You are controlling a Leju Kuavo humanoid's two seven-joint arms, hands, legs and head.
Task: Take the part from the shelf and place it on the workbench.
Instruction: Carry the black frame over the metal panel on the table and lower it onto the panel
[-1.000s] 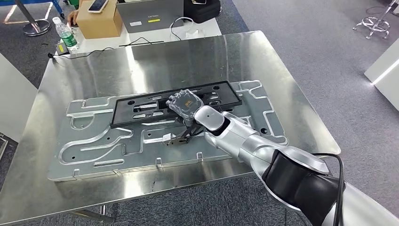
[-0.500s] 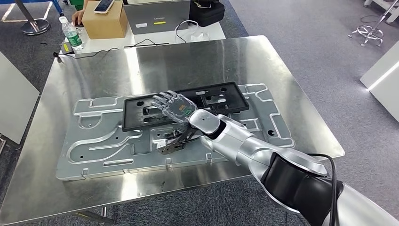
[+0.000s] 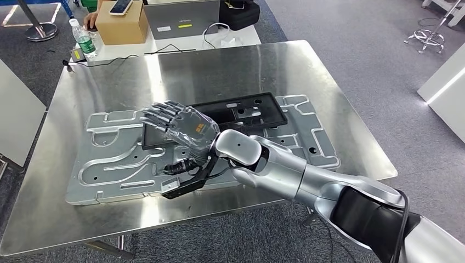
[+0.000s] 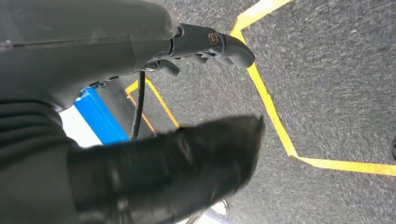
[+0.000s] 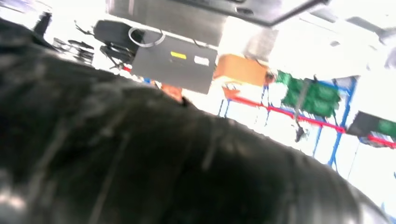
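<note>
The black frame-shaped part point(image 3: 249, 112) lies flat on a grey grooved fixture plate point(image 3: 109, 164) on the steel workbench point(image 3: 219, 66). My right arm reaches in from the lower right. My right hand point(image 3: 181, 125) hovers over the part's left end with its fingers point(image 3: 160, 112) spread, and it holds nothing. The hand hides that end of the part. In the left wrist view my left hand point(image 4: 140, 93) hangs over grey carpet. Its thumb point(image 4: 196, 158) and dark fingers point(image 4: 219, 44) are apart with nothing between them.
Behind the workbench a white desk carries a laptop point(image 3: 183, 22), a cardboard box point(image 3: 122, 26) with a phone on it, a water bottle point(image 3: 82, 39) and a black bag point(image 3: 238, 11). A person's hand point(image 3: 89, 19) rests by the box. White furniture point(image 3: 16, 120) stands at the left.
My right hand has risen and swung left over the black part's left end, its fingers open. The part stays on the plate. The view shifted slightly.
</note>
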